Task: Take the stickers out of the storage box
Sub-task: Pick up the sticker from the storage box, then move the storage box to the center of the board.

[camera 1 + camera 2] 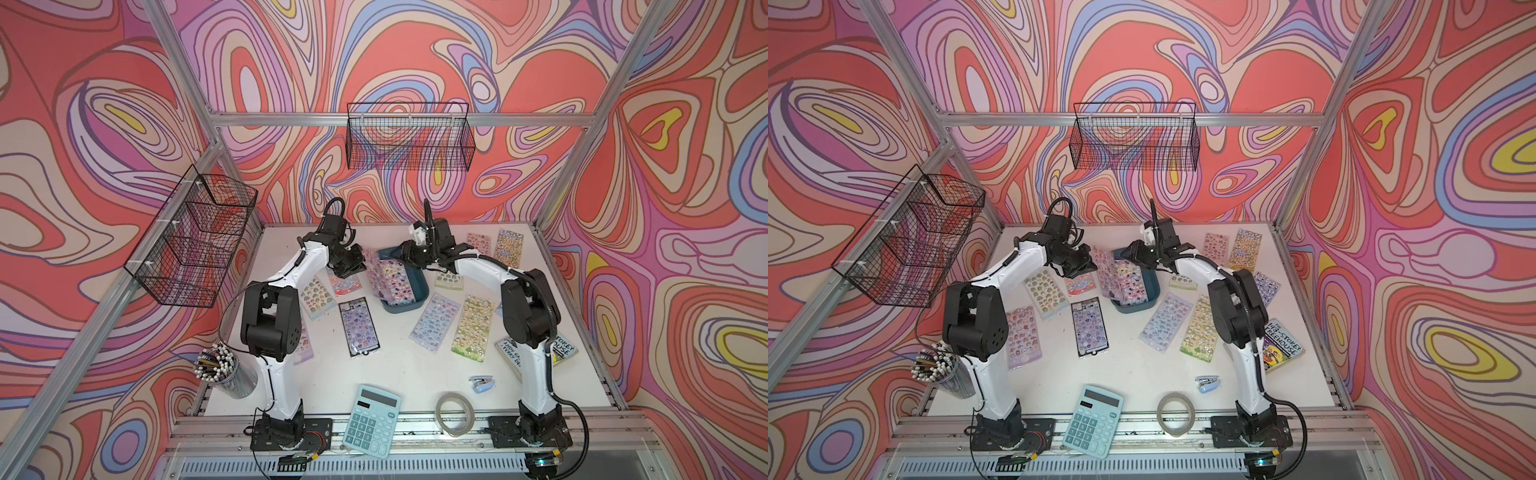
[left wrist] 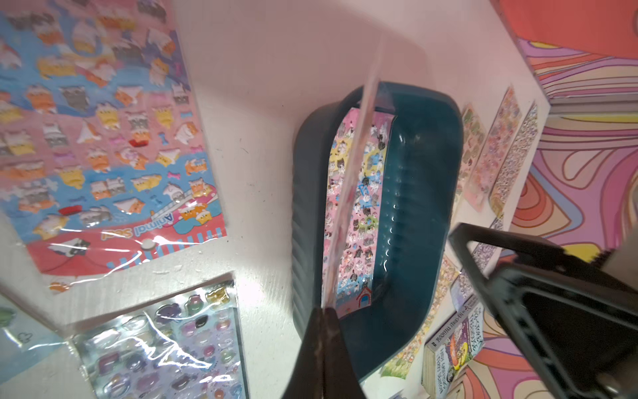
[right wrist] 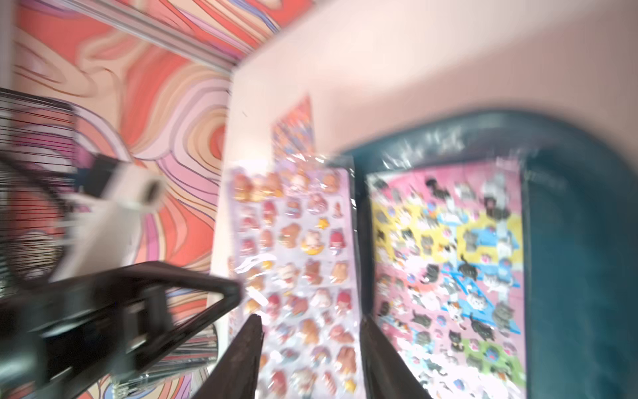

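Pinching one sticker sheet (image 1: 1105,266) on edge, left gripper (image 2: 324,331) holds it lengthwise over the storage box (image 2: 421,165); right gripper (image 3: 310,321), spread, just opposite.

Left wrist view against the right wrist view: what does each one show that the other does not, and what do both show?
Only the left wrist view shows the held sheet edge-on, pinched between the shut left fingers, and the book.

Only the right wrist view, which is blurred, shows the printed face of the held sheet, the right fingers standing apart in front of it, and a wire basket.

Both show the storage box with the pink cat sheet lying inside it.
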